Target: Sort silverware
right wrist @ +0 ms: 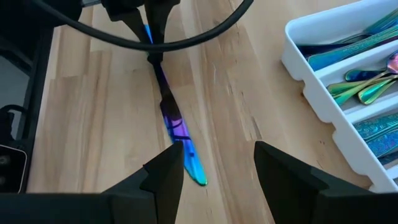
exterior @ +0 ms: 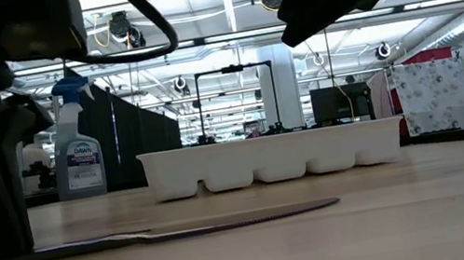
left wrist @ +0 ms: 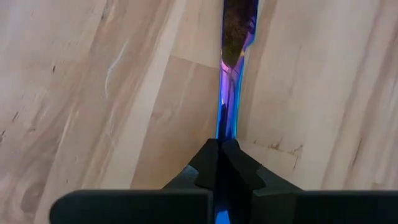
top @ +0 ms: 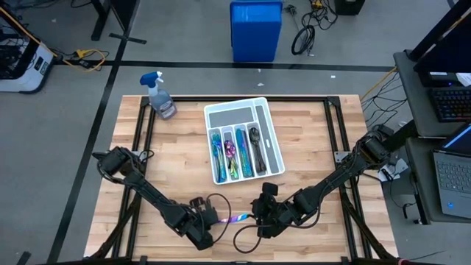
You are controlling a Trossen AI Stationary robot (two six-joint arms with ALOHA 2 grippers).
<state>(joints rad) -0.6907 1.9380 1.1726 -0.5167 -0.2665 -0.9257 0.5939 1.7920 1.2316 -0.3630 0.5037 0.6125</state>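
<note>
An iridescent blue-purple knife (right wrist: 177, 130) lies on the wooden table near its front edge, also seen in the high view as the knife (top: 237, 218). My left gripper (left wrist: 221, 149) is shut on its handle. My right gripper (right wrist: 219, 168) hovers part open high above the blade's tip, touching nothing. More silverware, teal forks and rainbow spoons (right wrist: 367, 87), lies in the compartments of the white tray (top: 274, 140) farther back. My left gripper pinches the knife's slim handle (left wrist: 227, 127) between its two fingers. The fingers come steeply from above, and the knife runs straight out ahead of them. The blade (exterior: 228, 221) lies flat on the table.
A spray bottle (top: 160, 96) stands at the table's far left corner. A blue bin (top: 255, 29) sits on the floor beyond the far edge. Bare wood lies between the tray and both grippers.
</note>
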